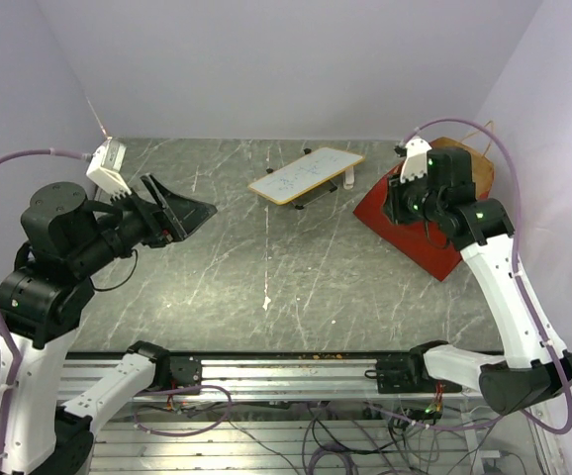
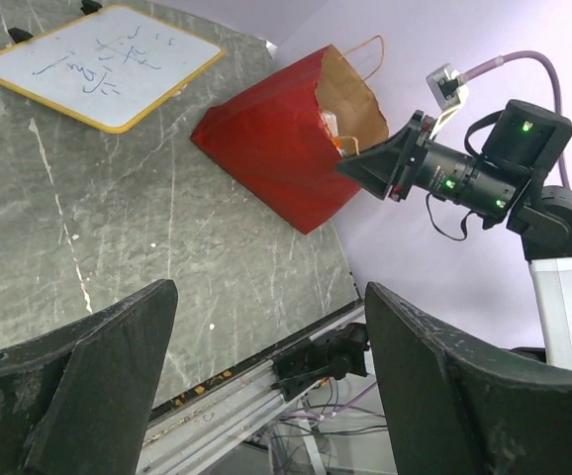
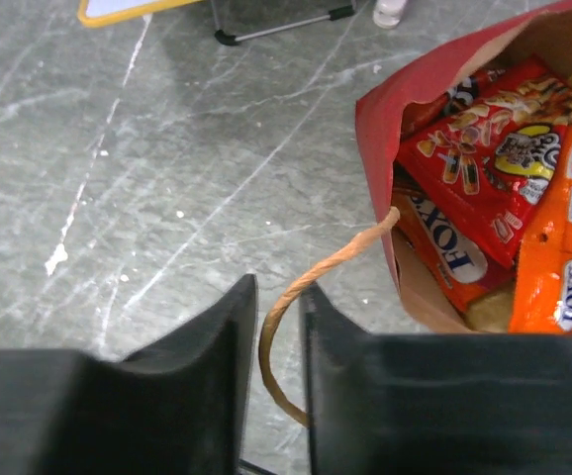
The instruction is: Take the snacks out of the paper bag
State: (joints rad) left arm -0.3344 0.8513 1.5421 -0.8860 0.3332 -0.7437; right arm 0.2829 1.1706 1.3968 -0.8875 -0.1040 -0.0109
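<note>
Past the metal rail (image 1: pixel 296 374) at the near edge, the left gripper (image 1: pixel 182 206) hangs above the grey marble table (image 1: pixel 266 257), its jaws spread wide with nothing between them. Farther back on the right, the right gripper (image 3: pixel 278 289) is at the mouth of the paper bag (image 1: pixel 425 245). The snacks (image 3: pixel 484 148) lie inside, and its jaws are narrowed around the string handle (image 3: pixel 335 257), though I cannot tell whether they pinch it. Beyond, left of the bag, stands a white board (image 1: pixel 306 175).
</note>
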